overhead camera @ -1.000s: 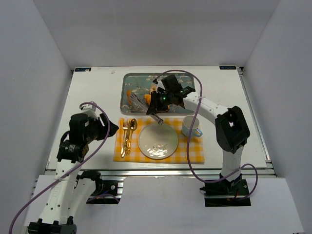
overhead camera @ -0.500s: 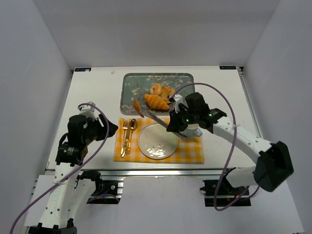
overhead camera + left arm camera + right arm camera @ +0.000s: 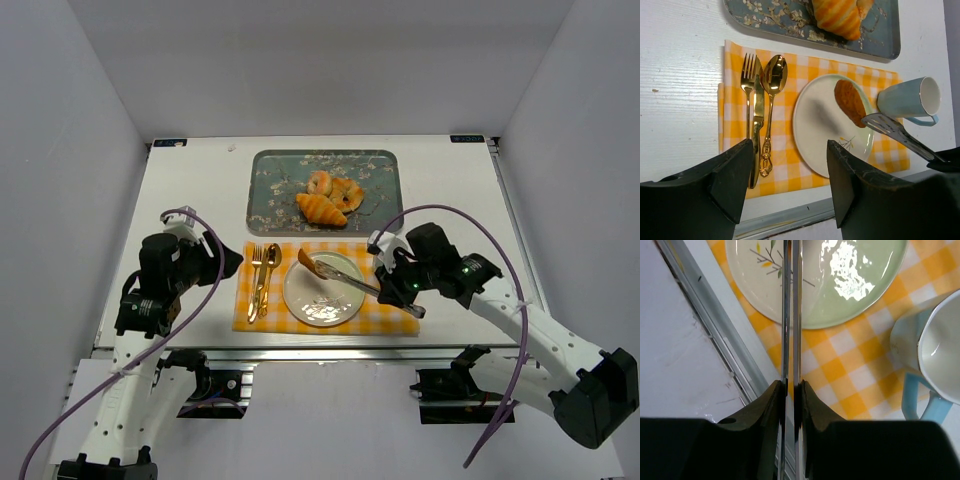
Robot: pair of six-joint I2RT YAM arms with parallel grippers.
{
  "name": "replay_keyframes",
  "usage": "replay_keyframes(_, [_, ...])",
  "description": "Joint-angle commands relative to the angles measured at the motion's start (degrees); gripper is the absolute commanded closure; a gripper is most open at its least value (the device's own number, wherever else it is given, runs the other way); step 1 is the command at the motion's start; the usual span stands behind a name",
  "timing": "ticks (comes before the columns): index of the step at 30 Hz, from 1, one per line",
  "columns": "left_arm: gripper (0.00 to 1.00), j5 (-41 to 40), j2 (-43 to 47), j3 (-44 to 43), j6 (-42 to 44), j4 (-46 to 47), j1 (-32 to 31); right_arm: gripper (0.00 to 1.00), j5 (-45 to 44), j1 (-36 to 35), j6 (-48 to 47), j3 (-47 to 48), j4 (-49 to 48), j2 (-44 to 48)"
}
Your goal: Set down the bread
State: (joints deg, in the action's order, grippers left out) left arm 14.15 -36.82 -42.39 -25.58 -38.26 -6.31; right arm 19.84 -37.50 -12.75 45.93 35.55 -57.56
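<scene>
The bread (image 3: 307,262) is at the tip of the tongs (image 3: 365,287), over the far-left rim of the plate (image 3: 325,305). Half a second ago it hung over the tray's front edge. The right fingers (image 3: 767,400) are clamped on the tongs, and the left fingers (image 3: 730,170) are spread apart and empty.

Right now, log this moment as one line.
right pincer: shut on tongs | tongs: bread at tip, over plate | left pincer: open, empty | bread-plate contact: unclear

Plate layout
Small brown oval bread (image 3: 850,102) over pale ceramic plate (image 3: 815,135); gold cutlery (image 3: 759,115) left, blue mug (image 3: 907,100) right, floral tray (image 3: 270,190) behind.
</scene>
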Motion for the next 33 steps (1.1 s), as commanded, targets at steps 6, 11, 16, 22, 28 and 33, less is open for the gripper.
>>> replay_keyframes(6, [0.30, 0.9, -0.4, -2.2, 0.1, 1.4, 0.2, 1.00, 0.3, 0.0, -2.2, 0.4, 2.5, -2.8])
replay_keyframes(11, [0.30, 0.4, 0.6, -1.9, 0.0, 0.6, 0.2, 1.00, 0.1, -0.4, -1.9, 0.6, 2.8, -7.0])
replay_keyframes(16, [0.30, -0.5, 1.8, -2.0, 0.2, -1.0, 0.2, 0.74, 2.5, -0.8, -3.3, 0.7, 3.6, -7.9])
replay_keyframes(22, [0.30, -0.4, 1.9, -1.2, 0.2, -0.4, 0.2, 0.54, 4.2, -0.8, -4.4, -0.8, 2.9, -2.7])
replay_keyframes(28, [0.30, 0.3, 1.0, -1.4, 0.4, 0.4, 0.2, 0.53, 4.2, -0.8, -4.6, -0.8, 1.8, 1.0])
replay_keyframes(33, [0.30, 0.3, 0.3, -1.9, 0.6, 0.6, 0.2, 0.62, 4.0, -0.8, -4.6, 0.5, -1.2, 3.3])
